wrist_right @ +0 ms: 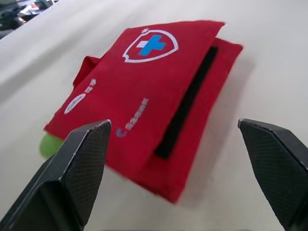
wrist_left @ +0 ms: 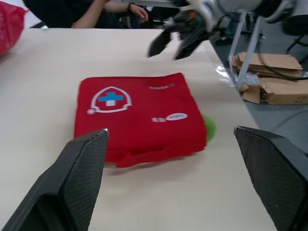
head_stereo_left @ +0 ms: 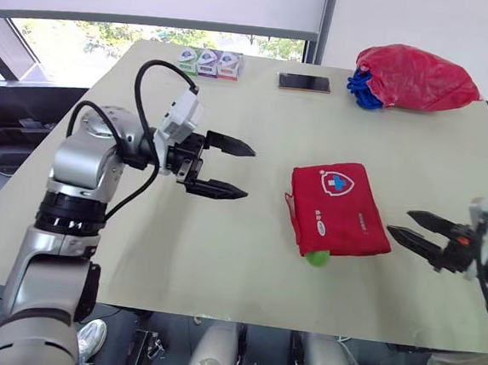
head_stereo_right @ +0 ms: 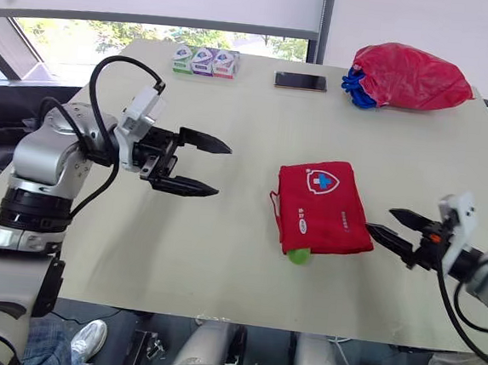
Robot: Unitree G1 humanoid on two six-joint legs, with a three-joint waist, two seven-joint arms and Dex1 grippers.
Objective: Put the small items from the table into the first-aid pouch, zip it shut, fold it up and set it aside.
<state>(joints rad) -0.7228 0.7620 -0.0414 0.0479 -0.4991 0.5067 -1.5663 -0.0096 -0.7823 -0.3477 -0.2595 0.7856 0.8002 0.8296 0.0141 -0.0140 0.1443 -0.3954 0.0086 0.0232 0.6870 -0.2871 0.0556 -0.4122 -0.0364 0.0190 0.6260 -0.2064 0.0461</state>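
Both my left jaws and my right jaws stand wide open and hold nothing. The first-aid pouch (head_stereo_left: 337, 209) lies flat on the surface (head_stereo_left: 220, 257) between them. It is just ahead of the tips of my right jaws and well apart from my left jaws, which hover above the surface and point toward it.

The pouch looks folded over, its cross emblem up, with a black strip (wrist_right: 185, 103) running along the edge of the top flap on the side facing my right jaws. A small green item (head_stereo_left: 318, 257) pokes out at the corner nearest me. I cannot tell whether it sits inside the fold or merely under it.

I judge the pouch to be light, soft fabric. It should sag if pinched by one corner, and the fold could fall open. The cloth should not slip much between my fingers, but the layers may slide over one another. The best hold seems to be across the folded thickness at the edge nearest my right jaws, pinching all the layers together. The fabric loop (wrist_left: 144, 156) on the side toward my left jaws would be a weaker hold, as the pouch would dangle from it. If the green item is loose, it may drop out when the pouch is lifted.

Beyond my left jaws, at the far edge, stand three small boxes (head_stereo_left: 208, 62) and a phone (head_stereo_left: 304, 83). A red bag (head_stereo_left: 415, 78) lies far beyond my right jaws.
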